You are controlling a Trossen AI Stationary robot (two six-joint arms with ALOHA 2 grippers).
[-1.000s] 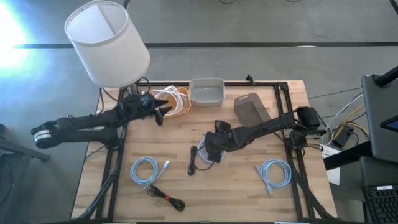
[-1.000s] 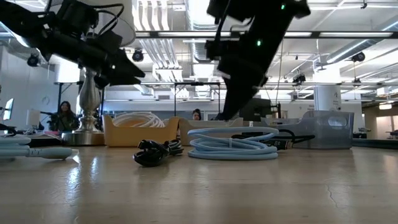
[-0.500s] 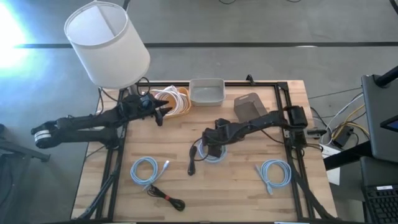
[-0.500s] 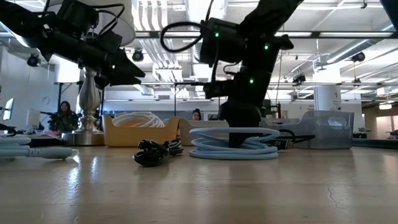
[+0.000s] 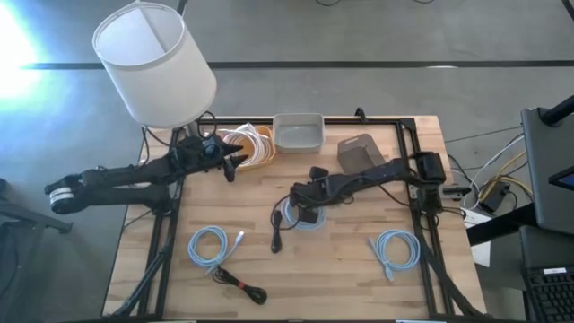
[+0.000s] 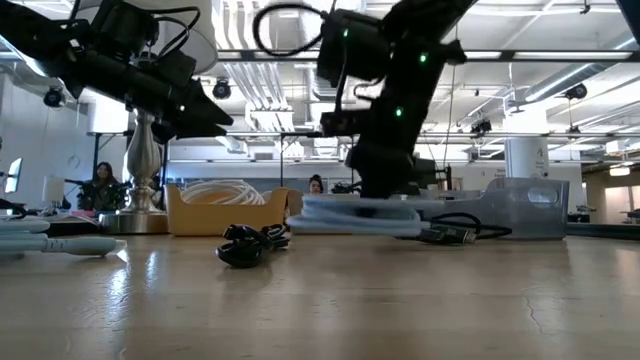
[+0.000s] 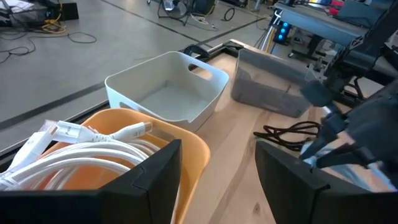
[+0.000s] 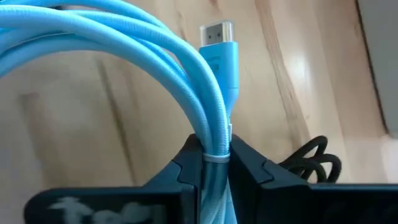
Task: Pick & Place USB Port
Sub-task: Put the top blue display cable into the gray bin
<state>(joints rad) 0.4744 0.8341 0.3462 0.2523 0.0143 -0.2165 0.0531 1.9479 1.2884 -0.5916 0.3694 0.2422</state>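
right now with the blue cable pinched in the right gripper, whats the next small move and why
Probably keep lifting: the right gripper is shut on the blue cable coil, which in the low view looks barely off the table, with a black cable close beside it.

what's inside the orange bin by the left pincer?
The orange bin holds coiled white cable with a connector on top. The coil covers part of the bin's floor, so anything beneath is hidden.

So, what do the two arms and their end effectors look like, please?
Both arms are dark, nearly black, built from slim jointed segments. The left arm has a pale grey ring at its elbow and a black cable along its wrist. The right arm shows small green lights in the low view. The left end effector has two broad, flat black fingers.
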